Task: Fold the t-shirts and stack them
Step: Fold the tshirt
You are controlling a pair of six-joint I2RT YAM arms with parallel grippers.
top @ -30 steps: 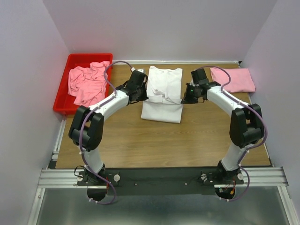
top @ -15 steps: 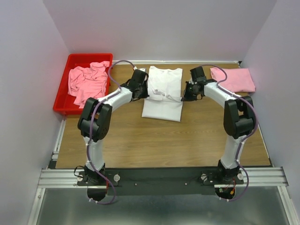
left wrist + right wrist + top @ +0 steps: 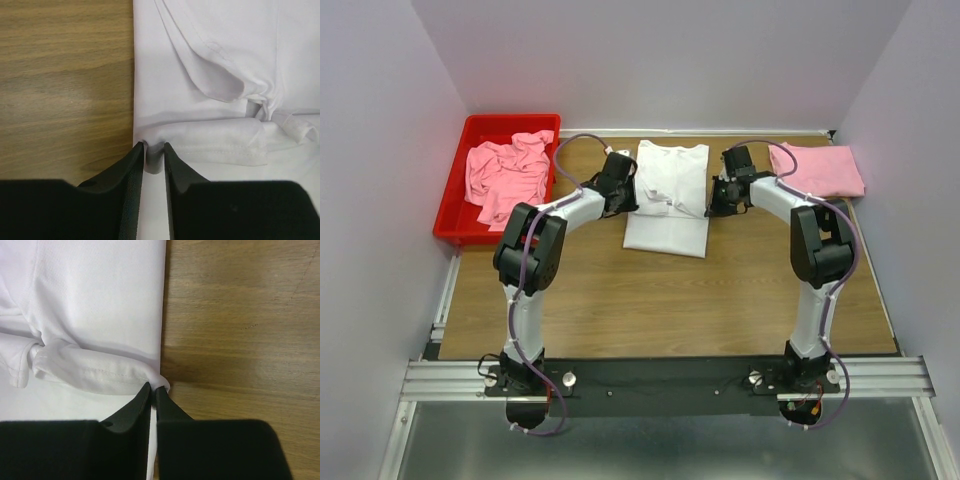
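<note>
A white t-shirt (image 3: 668, 195) lies at the middle of the table, its lower part folded up over itself. My left gripper (image 3: 623, 197) rests at the shirt's left edge. In the left wrist view, the left gripper (image 3: 153, 147) has its jaws slightly apart, with a small hump of the white t-shirt (image 3: 210, 65) standing between the tips. At the shirt's right edge my right gripper (image 3: 714, 203) is nearly closed. In the right wrist view the right gripper (image 3: 153, 387) pinches the folded hem of the white t-shirt (image 3: 95, 300). A folded pink t-shirt (image 3: 817, 170) lies at the back right.
A red bin (image 3: 510, 120) at the back left holds crumpled pink t-shirts (image 3: 508, 175). Purple walls close in the table on three sides. Bare wood (image 3: 670, 300) stretches between the white shirt and the arm bases.
Both grippers slid a little toward the back wall along the shirt's edges, and both elbows swung inward. The left jaws have parted slightly.
</note>
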